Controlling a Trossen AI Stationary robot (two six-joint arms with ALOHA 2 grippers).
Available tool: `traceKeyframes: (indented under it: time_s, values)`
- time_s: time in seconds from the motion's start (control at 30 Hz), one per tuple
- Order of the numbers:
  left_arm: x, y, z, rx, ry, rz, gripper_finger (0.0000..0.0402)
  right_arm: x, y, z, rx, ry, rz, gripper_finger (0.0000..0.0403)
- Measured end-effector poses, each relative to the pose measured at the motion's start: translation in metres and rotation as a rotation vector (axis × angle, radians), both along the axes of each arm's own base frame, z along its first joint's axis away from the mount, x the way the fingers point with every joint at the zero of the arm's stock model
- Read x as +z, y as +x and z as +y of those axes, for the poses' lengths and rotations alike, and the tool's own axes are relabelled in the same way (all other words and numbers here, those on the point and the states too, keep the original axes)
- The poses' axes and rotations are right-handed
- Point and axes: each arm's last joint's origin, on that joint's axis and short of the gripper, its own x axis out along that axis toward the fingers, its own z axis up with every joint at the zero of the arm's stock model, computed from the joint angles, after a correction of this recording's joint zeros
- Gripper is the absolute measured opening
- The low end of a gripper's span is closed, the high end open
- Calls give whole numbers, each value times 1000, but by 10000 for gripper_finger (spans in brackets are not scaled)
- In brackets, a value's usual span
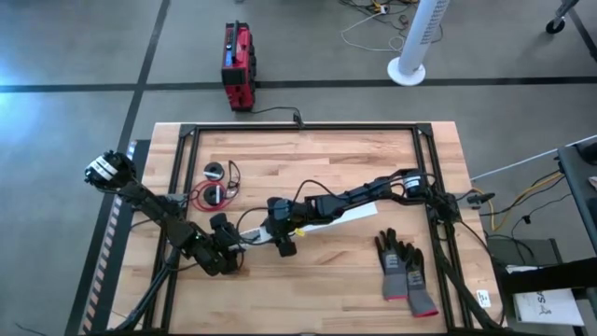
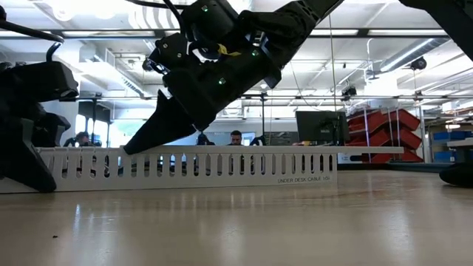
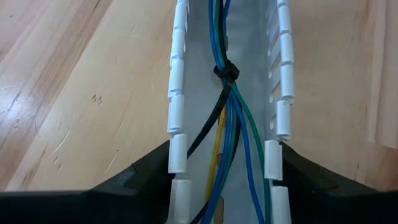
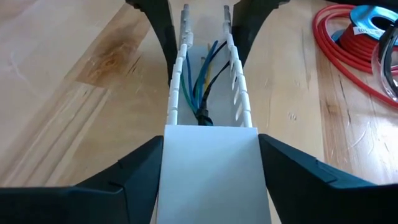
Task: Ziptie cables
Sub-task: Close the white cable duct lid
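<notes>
Cables [image 3: 231, 130] lie bunched inside the white slotted tray [image 3: 179, 112], running straight ahead of my left hand [image 3: 224, 163]; blue, green, yellow and black strands are gathered at one spot by a black ziptie [image 3: 227, 70], already cinched into a knot just beyond that hand's fingertips; so I judge at least one tie done. My left hand grips the tray from outside, one finger [image 3: 146, 171] pressed on each wall, closed on the channel rather than on the wires.

Moving rightward along the tray, my right hand [image 4: 210, 171] clasps the other stretch of it, fingers [image 4: 134, 171] set against both sides, where the tray's flat white cover sits between them; past that cover I see the same bundle [image 4: 202, 87] and the dark knot lying in the open trough, and at the far end the other hand's fingers bracket the tray. From above, both hands meet near the middle of the counter [image 1: 326, 289], the left hand [image 1: 227, 239] just beside the right hand [image 1: 284, 245].

What remains, I reckon: the tie's tail may want trimming, though I cannot tell its length; the strands nearer my left hand splay loose below the knot and might take a second tie; red wire coils [image 4: 348, 43] beside my right hand lie outside the tray, unbundled; a pair of gloves [image 1: 406, 271] rests well off to the left.
</notes>
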Motion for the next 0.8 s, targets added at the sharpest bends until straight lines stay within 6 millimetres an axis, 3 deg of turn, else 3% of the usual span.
traceKeyframes:
  time_s: [0.27, 0.6, 0.8]
  values:
    - [0, 0, 0, 0, 0, -1, 208, 0, 0, 0, 5, -7, 2, 265]
    - [0, 0, 0, 1, -1, -7, 208, -6, 0, 0, -3, -2, 18, 220]
    - [0, 0, 0, 1, 0, -6, 208, -5, 0, 0, -1, 2, 17, 223]
